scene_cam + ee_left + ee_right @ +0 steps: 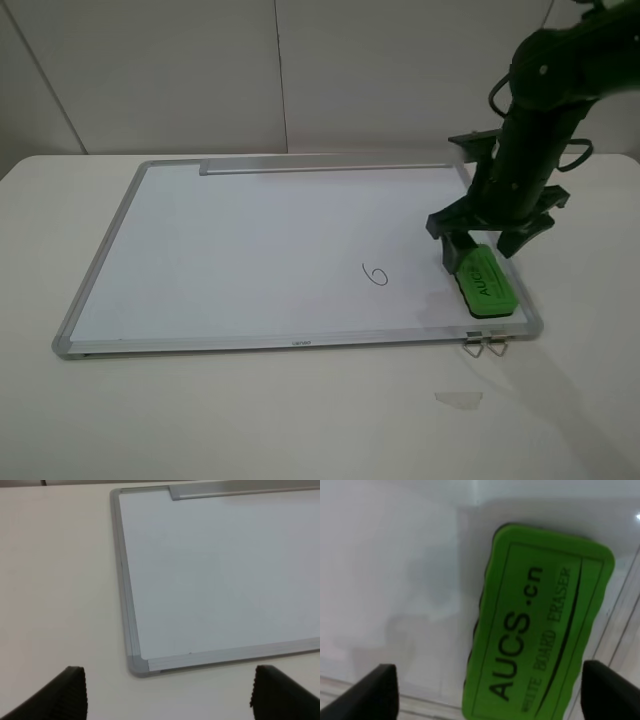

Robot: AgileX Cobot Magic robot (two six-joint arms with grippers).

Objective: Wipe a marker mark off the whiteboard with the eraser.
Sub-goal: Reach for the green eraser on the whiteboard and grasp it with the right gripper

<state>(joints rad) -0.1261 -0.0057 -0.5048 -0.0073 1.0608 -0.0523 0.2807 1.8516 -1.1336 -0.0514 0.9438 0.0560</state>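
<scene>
From my high camera I see a matte white table (250, 420). A small, pale, translucent scrap (459, 399) lies flat on it, right of centre toward the near side. Behind the table stands a white wall (150, 70) crossed by thin panel seams.

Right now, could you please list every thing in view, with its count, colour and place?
whiteboard: 1, white with a silver-grey frame, flat on the table
marker mark: 1, black, on the board, left of the eraser
eraser: 1, green with black lettering, on the board's near right corner
clips: 2, metal, at the board's near edge by that corner
scrap: 1, pale, on the table in front of the clips
table: 1, off-white, under everything
left gripper: 1, dark, open, by the board's near left corner
right gripper: 1, dark, open, over the eraser
</scene>
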